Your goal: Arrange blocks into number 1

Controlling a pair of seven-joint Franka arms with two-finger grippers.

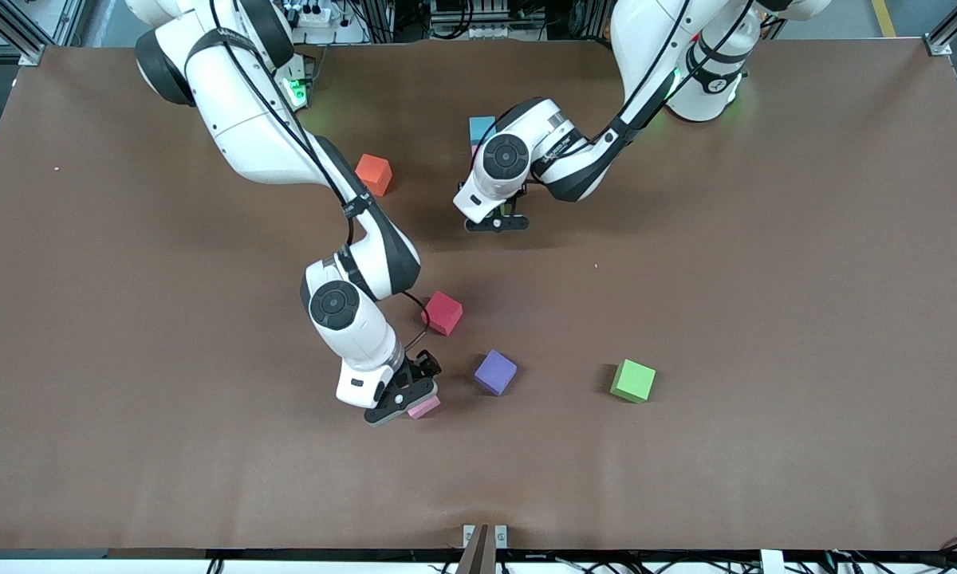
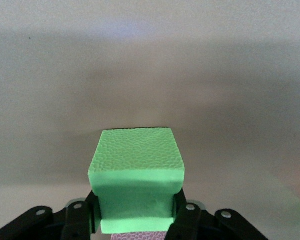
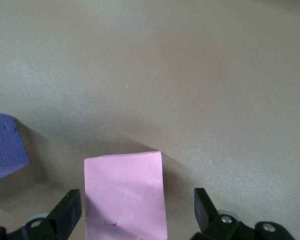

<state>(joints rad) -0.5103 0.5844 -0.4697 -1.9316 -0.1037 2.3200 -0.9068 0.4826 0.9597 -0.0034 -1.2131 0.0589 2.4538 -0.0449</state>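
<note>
On the brown worktop (image 1: 765, 319) the front view shows 1 light blue cube (image 1: 481, 127), 1 orange cube (image 1: 374, 174), 1 red cube (image 1: 443, 312), 1 purple cube (image 1: 495, 372), 1 free green cube (image 1: 632, 380) and 2 pink cubes, one mostly hidden by the left arm.

The light blue cube sits near the arm bases, partly hidden by the left arm. The free green cube lies nearer the camera, toward the left arm's end, well apart from the purple cube.

The left claw (image 1: 496, 223) hangs low over the worktop just in front of the blue cube. Only the left wrist view shows its load: a 2nd green cube (image 2: 136, 177) pinched between half-open fingers (image 2: 182, 220), with a strip of pink foam (image 2: 139, 236) showing just under it.

The right claw (image 1: 403, 399) is down at the other pink cube. The right wrist view shows its fingers (image 3: 67, 210) spread wide on either side of that cube, not touching it, with the purple cube just beside.
</note>
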